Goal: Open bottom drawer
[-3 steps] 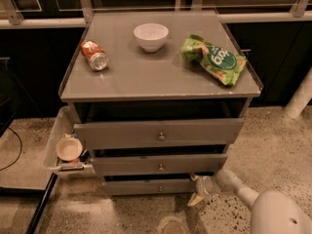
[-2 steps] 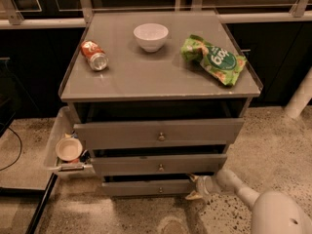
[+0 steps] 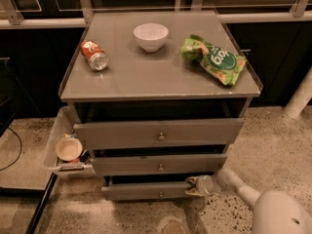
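Note:
The grey cabinet has three drawers. The bottom drawer [image 3: 146, 191] has the slimmest front, with a small brass knob [image 3: 161, 194] at its centre, and stands slightly pulled out near the floor. My gripper [image 3: 194, 186] is at the right end of that drawer front, low by the floor, on a white arm that reaches in from the lower right. It touches or sits right against the drawer's right edge. The knob is free, to the left of my gripper.
The middle drawer [image 3: 158, 164] and top drawer [image 3: 158, 133] sit above, both slightly out. On top are a red can [image 3: 94, 55], a white bowl [image 3: 150, 36] and a green chip bag [image 3: 214, 58]. A side tray with a small bowl [image 3: 68, 149] hangs at the left.
My gripper has stayed at the right end of the bottom drawer, shifting slightly left. The drawer front has come out a little further.

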Controlling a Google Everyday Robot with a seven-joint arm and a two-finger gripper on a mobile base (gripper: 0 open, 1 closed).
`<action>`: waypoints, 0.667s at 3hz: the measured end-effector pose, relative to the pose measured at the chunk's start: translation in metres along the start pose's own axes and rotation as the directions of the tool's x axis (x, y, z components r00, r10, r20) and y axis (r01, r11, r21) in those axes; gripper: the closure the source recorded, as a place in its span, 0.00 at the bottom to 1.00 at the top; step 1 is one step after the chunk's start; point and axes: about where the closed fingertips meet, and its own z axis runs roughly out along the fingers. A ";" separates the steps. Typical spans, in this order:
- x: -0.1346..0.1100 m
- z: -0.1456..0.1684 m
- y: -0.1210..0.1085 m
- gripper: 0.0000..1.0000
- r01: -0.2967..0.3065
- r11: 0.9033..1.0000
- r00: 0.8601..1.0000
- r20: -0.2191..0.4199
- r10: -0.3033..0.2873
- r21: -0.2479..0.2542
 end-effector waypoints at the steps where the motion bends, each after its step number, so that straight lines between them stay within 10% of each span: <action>1: 0.000 0.000 0.000 0.82 0.000 1.000 1.000 0.000 0.000 0.000; 2: 0.000 0.000 0.000 0.59 0.000 1.000 1.000 0.000 0.000 0.000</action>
